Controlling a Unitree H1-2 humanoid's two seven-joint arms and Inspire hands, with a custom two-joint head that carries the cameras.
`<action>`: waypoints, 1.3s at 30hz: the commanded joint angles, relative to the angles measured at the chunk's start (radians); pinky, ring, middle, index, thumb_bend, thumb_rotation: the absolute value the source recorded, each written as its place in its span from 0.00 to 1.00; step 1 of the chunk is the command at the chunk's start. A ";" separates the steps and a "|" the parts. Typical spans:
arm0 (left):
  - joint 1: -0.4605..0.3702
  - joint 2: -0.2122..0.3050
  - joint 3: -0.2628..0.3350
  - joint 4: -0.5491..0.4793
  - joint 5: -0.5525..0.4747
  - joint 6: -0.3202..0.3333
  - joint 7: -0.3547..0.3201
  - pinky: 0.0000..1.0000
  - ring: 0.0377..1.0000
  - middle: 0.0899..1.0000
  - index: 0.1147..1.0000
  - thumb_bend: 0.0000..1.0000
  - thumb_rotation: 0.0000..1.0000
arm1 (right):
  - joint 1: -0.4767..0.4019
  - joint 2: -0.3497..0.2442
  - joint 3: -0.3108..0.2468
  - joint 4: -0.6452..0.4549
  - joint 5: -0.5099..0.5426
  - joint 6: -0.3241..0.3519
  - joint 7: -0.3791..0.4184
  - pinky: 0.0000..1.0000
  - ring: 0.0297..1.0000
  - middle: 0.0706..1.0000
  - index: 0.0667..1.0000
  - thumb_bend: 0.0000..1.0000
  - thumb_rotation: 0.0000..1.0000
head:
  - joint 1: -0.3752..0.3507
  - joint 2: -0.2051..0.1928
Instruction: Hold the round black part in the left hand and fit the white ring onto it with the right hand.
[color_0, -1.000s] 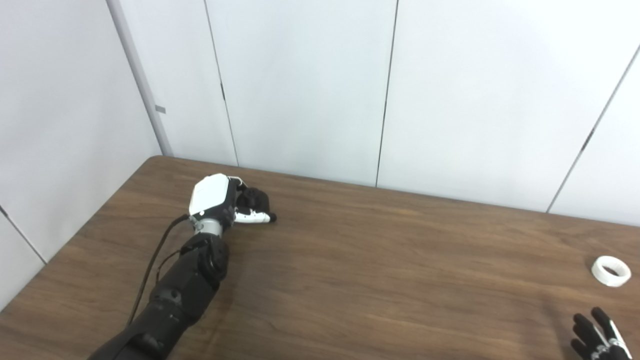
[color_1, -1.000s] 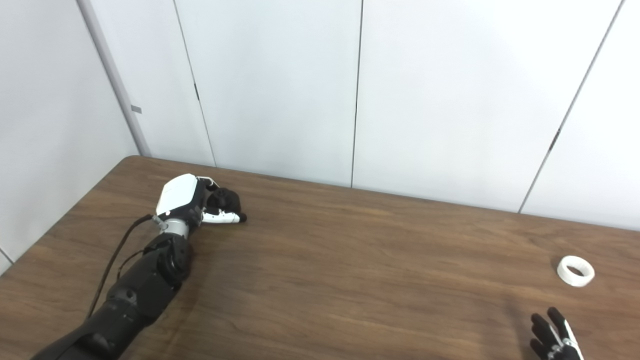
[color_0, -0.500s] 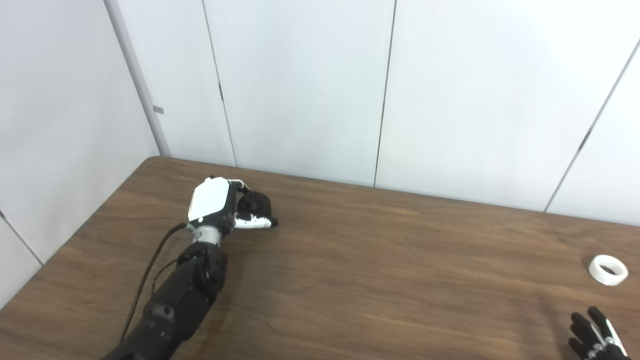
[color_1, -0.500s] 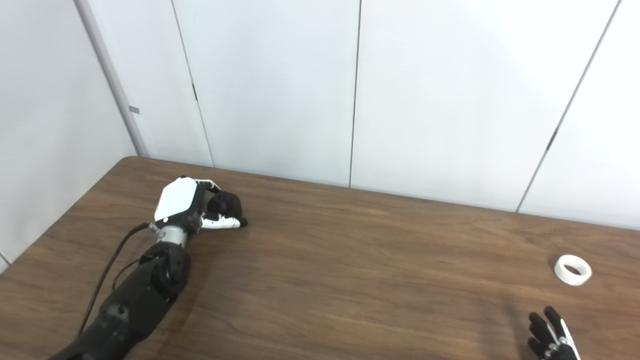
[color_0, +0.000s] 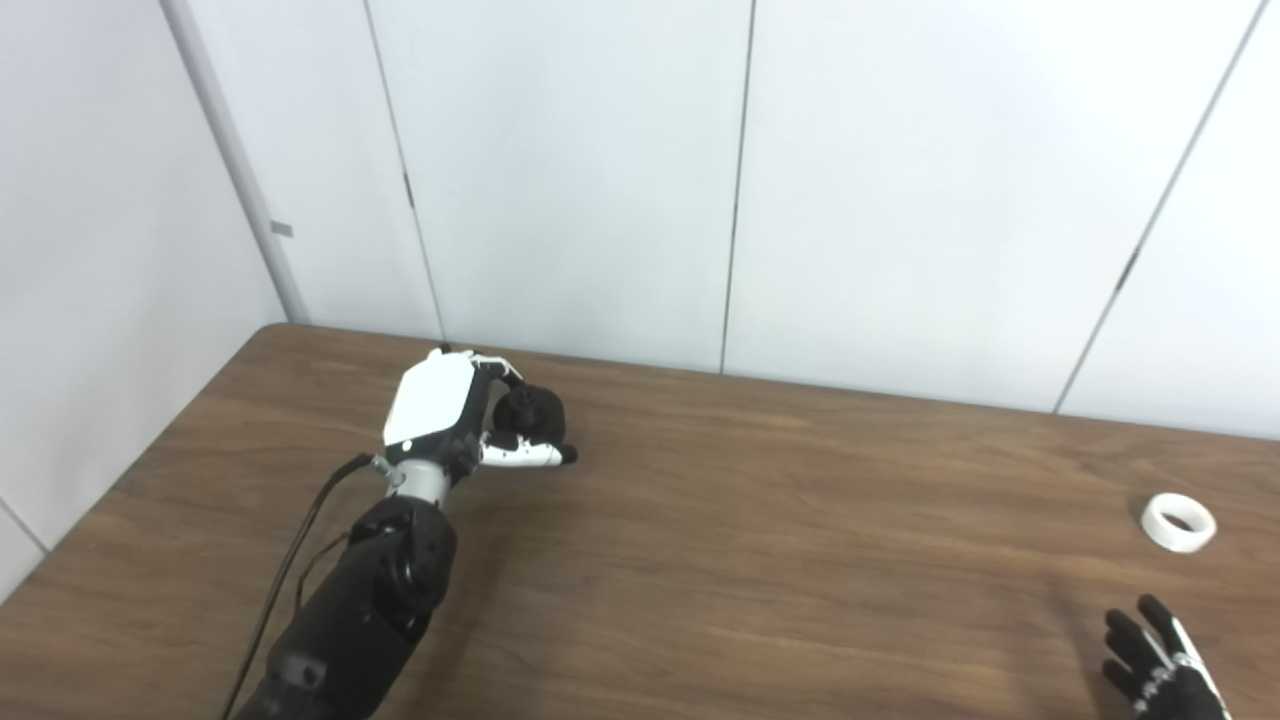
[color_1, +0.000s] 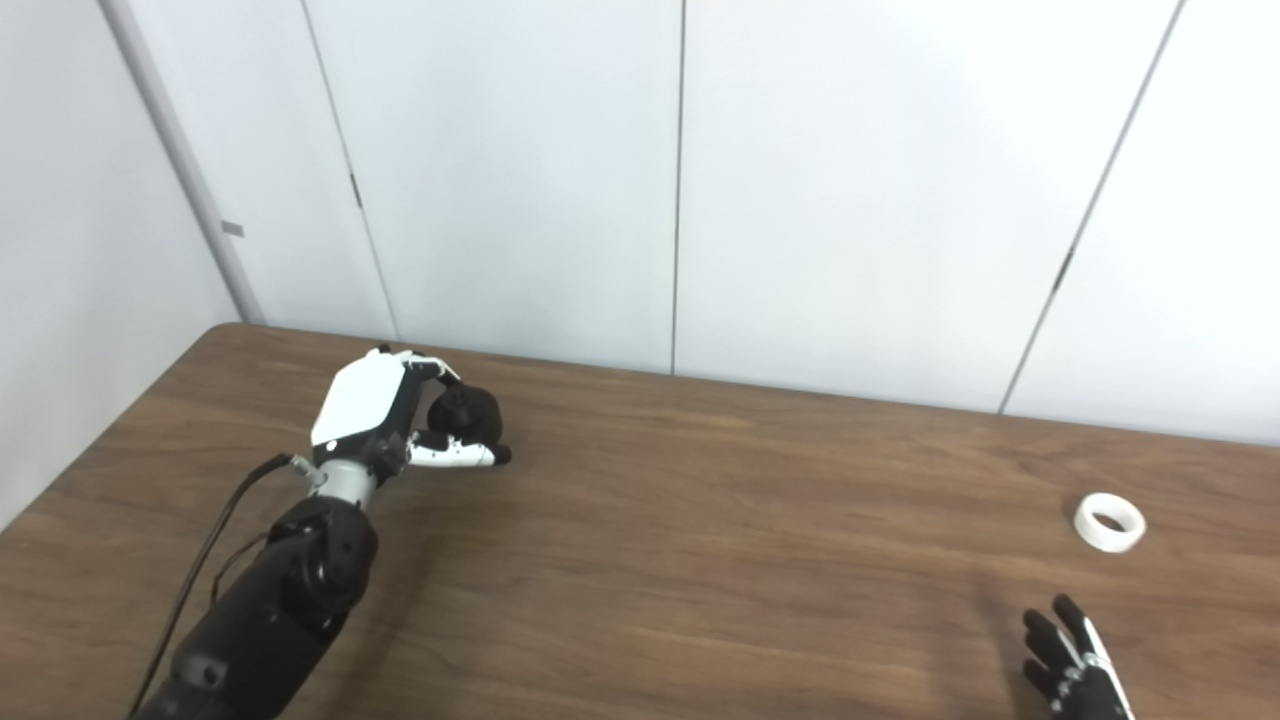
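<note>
My left hand (color_0: 450, 415) is at the far left of the wooden table (color_0: 760, 520), its fingers curled around the round black part (color_0: 533, 415), which shows just right of the white back of the hand. The thumb lies under the part. The white ring (color_0: 1179, 521) lies flat on the table at the far right, untouched. My right hand (color_0: 1160, 665) comes in at the bottom right corner, a short way in front of the ring, with its fingers spread and nothing in it.
White wall panels (color_0: 600, 180) rise right behind the table's far edge. A black cable (color_0: 290, 560) runs along my left forearm.
The camera has swung to the right, shifting the whole picture left. My left hand has lifted and tilted slightly with the black part. The ring lies where it was; the right hand has barely moved.
</note>
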 joint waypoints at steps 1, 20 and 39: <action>-0.017 -0.004 -0.005 -0.066 0.038 -0.004 0.001 1.00 0.87 0.72 0.42 0.52 0.05 | 0.023 0.051 0.022 0.081 -0.004 0.003 -0.023 0.90 0.92 0.90 0.94 0.57 0.98 | -0.014 0.006; 0.097 -0.212 -0.123 -0.247 0.162 -0.038 -0.054 1.00 0.86 0.74 0.42 0.52 0.05 | 0.006 0.101 0.083 0.036 -0.062 0.024 -0.095 0.90 0.91 0.89 0.93 0.55 0.95 | -0.166 0.064; 0.227 -0.301 -0.227 -0.252 0.303 -0.071 -0.030 1.00 0.87 0.75 0.42 0.53 0.05 | 0.005 0.093 0.139 -0.051 -0.083 0.095 -0.176 0.92 0.91 0.89 0.93 0.56 0.97 | -0.223 0.129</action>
